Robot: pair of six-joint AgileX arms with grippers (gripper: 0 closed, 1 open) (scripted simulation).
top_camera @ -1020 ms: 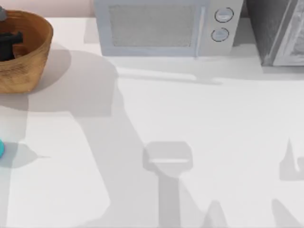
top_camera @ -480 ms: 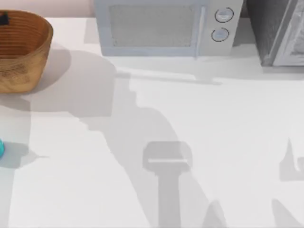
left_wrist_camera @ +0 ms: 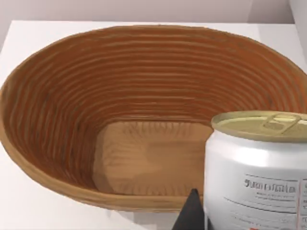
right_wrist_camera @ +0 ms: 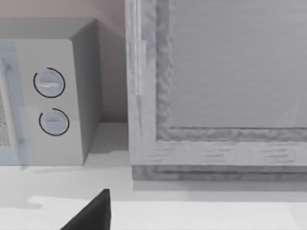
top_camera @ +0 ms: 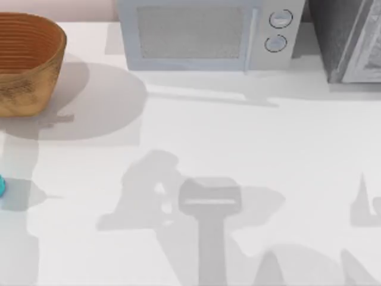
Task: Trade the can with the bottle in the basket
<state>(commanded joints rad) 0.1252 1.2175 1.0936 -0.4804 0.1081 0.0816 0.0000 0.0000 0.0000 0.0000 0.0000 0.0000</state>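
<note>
The can (left_wrist_camera: 256,167) is seen lifted clear of the emptied basket (left_wrist_camera: 144,96), apparently gripped by the left arm's fingers (left_wrist_camera: 191,213); the bottle (top_camera: 2,187), at the tabletop's left edge, is yet to go in.

Ribbed orange-brown wicker basket (top_camera: 30,62) sits top-left; upright white gold-topped can (left_wrist_camera: 259,167) beside it; teal bottle sliver (top_camera: 2,186) at left edge.

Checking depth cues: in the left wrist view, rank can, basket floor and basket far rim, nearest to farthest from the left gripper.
1. Can: right beside the left gripper's dark fingertip.
2. Basket floor: beyond the can, lower down.
3. Far rim: farthest, by the table edge.
</note>
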